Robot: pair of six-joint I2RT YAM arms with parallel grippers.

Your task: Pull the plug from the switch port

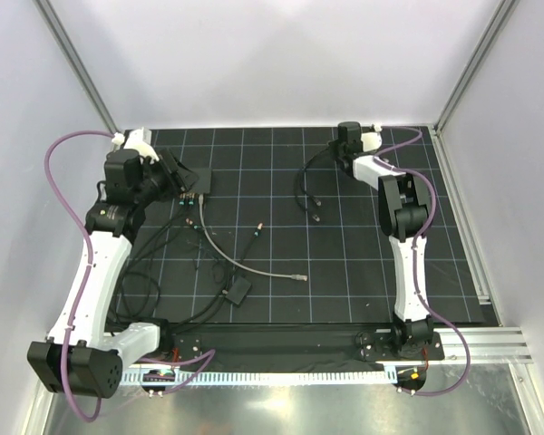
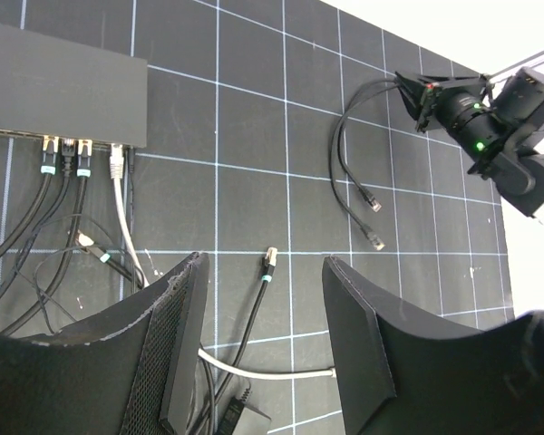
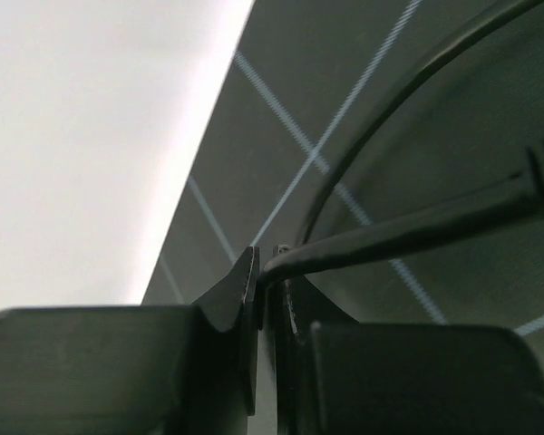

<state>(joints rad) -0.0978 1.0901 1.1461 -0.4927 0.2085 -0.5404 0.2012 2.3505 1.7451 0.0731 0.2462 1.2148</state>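
The switch point(image 2: 63, 86) is a flat dark-grey box at the upper left of the left wrist view. Three black plugs point(image 2: 68, 152) and one white plug point(image 2: 118, 161) sit in the ports on its near edge. In the top view the switch point(image 1: 198, 179) is partly hidden by the left arm. My left gripper point(image 2: 263, 263) is open and empty, held above the mat near the switch point(image 1: 170, 172). My right gripper point(image 3: 267, 258) is shut on a black cable point(image 3: 408, 231) near the far edge, right of the middle.
The black cable point(image 1: 301, 186) loops from the right gripper, with two free plugs on the mat point(image 1: 316, 210). The free end of the switch's white cable point(image 1: 254, 268), a loose black cable with a teal-banded plug point(image 2: 270, 258) and a small black block point(image 1: 238, 292) lie mid-mat. Tangled black cables lie at left point(image 1: 140, 290).
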